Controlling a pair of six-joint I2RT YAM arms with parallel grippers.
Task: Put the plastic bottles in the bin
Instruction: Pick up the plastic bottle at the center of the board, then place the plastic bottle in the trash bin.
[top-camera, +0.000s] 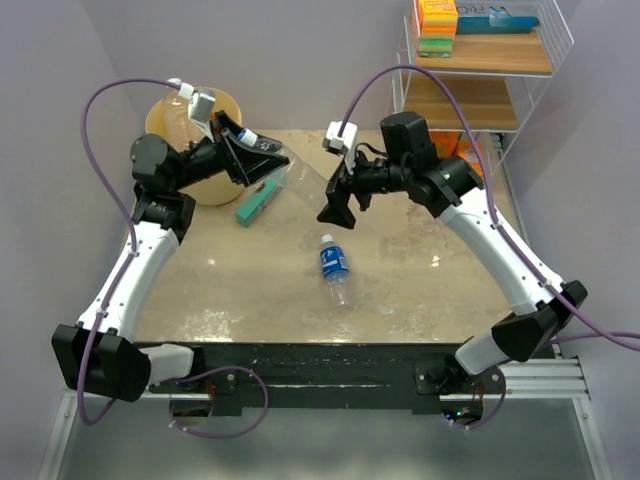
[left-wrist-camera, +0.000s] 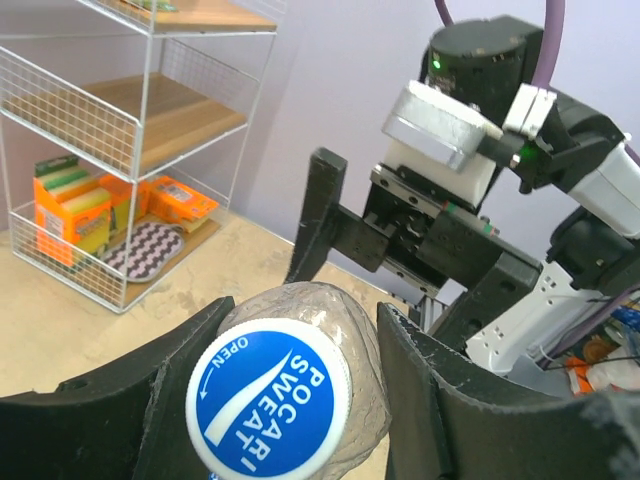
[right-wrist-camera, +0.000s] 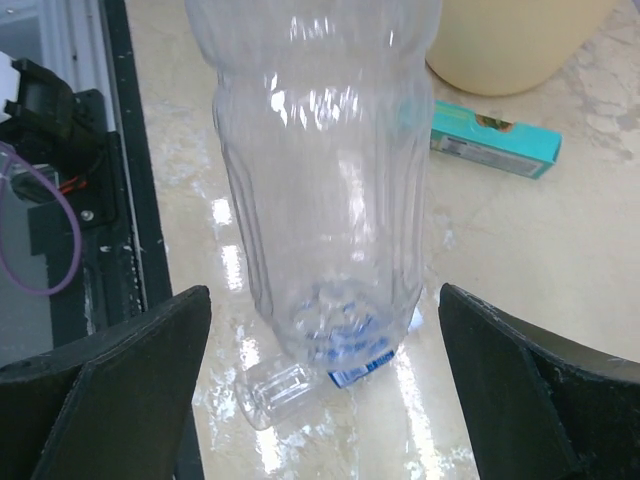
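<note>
Left gripper (left-wrist-camera: 290, 392) clenched on clear bottle (right-wrist-camera: 320, 180) at its cap, far left beside bin (top-camera: 207, 189) | right gripper (right-wrist-camera: 322, 300) released, straddling the base | second bottle (top-camera: 334, 262) lying centre | risk: cap-end grip slips, bottle swings and misses the bin

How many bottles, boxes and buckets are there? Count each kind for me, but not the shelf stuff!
Plastic bottles: 3 (clear bottle in the left pincer, blue-labelled bottle lying flat, another clear one in the bin)
Teal box: 1
Bin: 1
Total: 5
</note>
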